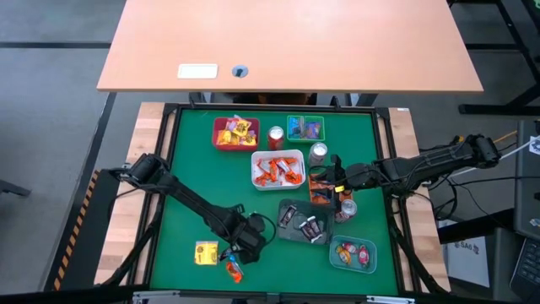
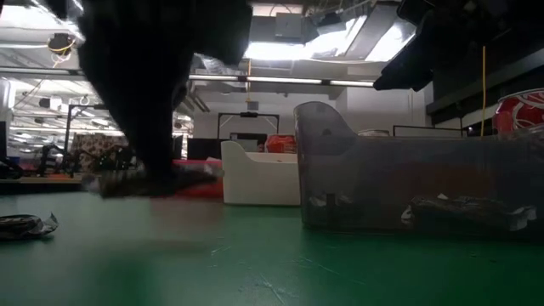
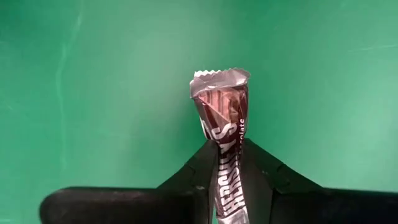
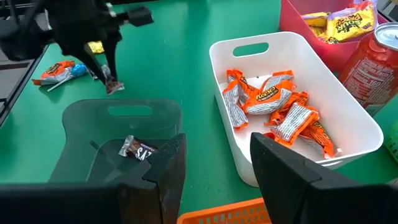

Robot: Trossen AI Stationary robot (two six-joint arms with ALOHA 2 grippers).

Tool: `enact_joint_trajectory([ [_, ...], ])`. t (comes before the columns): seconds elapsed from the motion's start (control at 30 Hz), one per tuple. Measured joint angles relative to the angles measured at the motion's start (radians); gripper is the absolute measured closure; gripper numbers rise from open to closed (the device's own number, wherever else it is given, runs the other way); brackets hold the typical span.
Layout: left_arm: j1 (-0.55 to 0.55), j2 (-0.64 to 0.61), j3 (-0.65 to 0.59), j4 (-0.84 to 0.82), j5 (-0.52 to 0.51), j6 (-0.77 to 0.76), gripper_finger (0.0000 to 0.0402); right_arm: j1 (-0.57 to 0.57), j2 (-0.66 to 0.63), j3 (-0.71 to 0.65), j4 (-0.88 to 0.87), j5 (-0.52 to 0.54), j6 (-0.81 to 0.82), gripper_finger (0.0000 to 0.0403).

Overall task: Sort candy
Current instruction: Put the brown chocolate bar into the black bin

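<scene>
Candy is spread over a green table (image 1: 186, 169), most of it already lying in coloured trays. One brown-wrapped chocolate piece (image 3: 222, 134) is pinched between the closed fingers of the left gripper (image 3: 225, 163), its crimped silver end standing clear of the fingertips above the green surface. In the high view the left gripper (image 1: 239, 250) is seen near the front edge of the table, just left of the smoky grey tray (image 1: 302, 221). Close beside it on the mat, a yellow sweet (image 1: 206, 252) and an orange-wrapped sweet (image 1: 233, 270) are left loose, and a blue piece is seen next to the orange one from the right wrist camera.

Dark-wrapped sweets (image 4: 138, 149) are held in the grey tray (image 4: 93, 134). Orange peanut-butter-cup packets (image 4: 273, 106) are heaped in the white tray (image 4: 348, 118), and yellow sweets (image 4: 345, 18) are gathered in the red tray (image 4: 298, 18) at the back of the table. A red soda can (image 4: 373, 59) is stood between the red and white trays. A green tray (image 1: 305, 127) at the back and another clear tray (image 1: 353, 253) at the front right are also filled with mixed pieces.

The right gripper (image 4: 214, 162) is held over the middle of the table, above the orange basket behind the grey tray, with its fingers parted and nothing between them.
</scene>
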Motion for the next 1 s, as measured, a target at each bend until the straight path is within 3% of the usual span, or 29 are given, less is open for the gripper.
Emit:
enact_joint_trajectory([
  [0.2, 0.011, -0.001, 0.117, -0.116, 0.000, 0.114, 0.0356, 0.000, 0.000, 0.000, 0.000, 0.000, 0.000, 0.0224],
  [0.57, 0.055, -0.005, 0.262, -0.116, -0.009, 0.363, 0.0367, 0.000, 0.000, 0.000, 0.002, 0.000, 0.000, 0.0224],
  [1.0, 0.167, -0.006, 0.266, 0.256, -0.070, 0.503, 0.0365, 0.000, 0.000, 0.000, 0.002, 0.000, 0.000, 0.0224],
])
